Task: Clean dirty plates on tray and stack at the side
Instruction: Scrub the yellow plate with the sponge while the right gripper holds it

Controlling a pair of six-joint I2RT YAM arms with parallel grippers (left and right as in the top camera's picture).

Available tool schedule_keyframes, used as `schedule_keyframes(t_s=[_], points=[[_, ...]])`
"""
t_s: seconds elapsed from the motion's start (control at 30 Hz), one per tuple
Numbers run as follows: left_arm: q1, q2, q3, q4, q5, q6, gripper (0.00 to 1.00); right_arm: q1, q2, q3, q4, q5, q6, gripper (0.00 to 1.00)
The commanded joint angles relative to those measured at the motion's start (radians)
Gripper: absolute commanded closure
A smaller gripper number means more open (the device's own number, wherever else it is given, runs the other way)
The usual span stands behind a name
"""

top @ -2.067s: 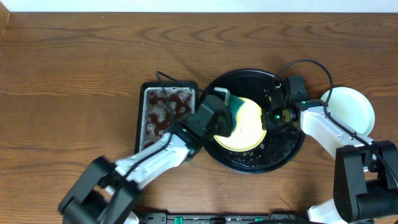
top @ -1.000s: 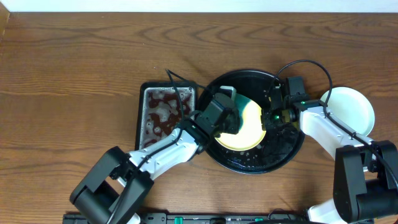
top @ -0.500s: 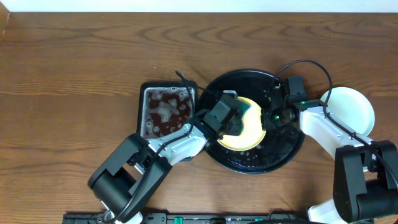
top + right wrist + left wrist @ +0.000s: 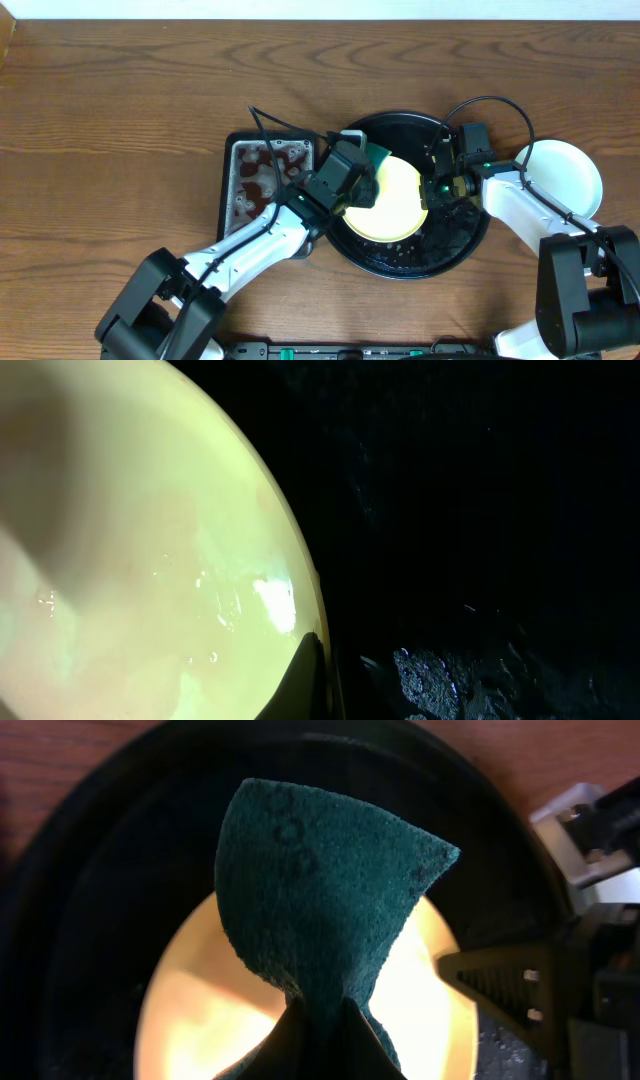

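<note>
1. The left hand (image 4: 322, 1038) pinches the green sponge (image 4: 310, 890); it should scrub with firm, even strokes across the yellow plate (image 4: 398, 205), which lies on the black tray (image 4: 458, 240).
2. The right hand (image 4: 436, 187), pinched on the plate's right rim, should brace it against sliding.

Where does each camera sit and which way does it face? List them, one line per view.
Overhead: fixed above the table, looking straight down; both arms, the black tray and the metal pan show.
Left wrist: on the left gripper, looking down past its fingers at the green sponge it pinches over the yellow plate.
Right wrist: on the right gripper, close against the plate's rim; one fingertip shows.
Shared: all three see the yellow plate and black tray.
</note>
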Motion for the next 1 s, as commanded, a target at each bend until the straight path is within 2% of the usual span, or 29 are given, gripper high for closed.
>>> schedule_keyframes(t_s=[0.0, 0.17, 0.4, 0.7, 0.87, 0.97], points=[[-0.03, 0.042, -0.002, 0.053, -0.001, -0.021, 0.92, 0.001, 0.006, -0.006, -0.001, 0.014, -0.009, 0.99], [-0.072, 0.142, -0.002, 0.135, -0.001, -0.021, 0.93, 0.001, 0.006, -0.006, -0.001, 0.014, -0.01, 0.99], [-0.066, 0.212, -0.002, 0.103, -0.023, -0.008, 0.93, 0.001, 0.006, -0.006, -0.001, 0.014, -0.01, 0.99], [-0.002, 0.057, -0.001, -0.009, -0.024, -0.007, 0.93, 0.001, 0.006, -0.006, -0.001, 0.014, -0.009, 0.99], [0.037, -0.072, -0.001, -0.112, -0.026, 0.038, 0.93, 0.001, 0.006, -0.006, -0.001, 0.014, -0.01, 0.98], [0.081, -0.137, -0.002, -0.201, -0.028, 0.042, 0.93, 0.001, 0.006, -0.006, -0.001, 0.014, -0.01, 0.9]])
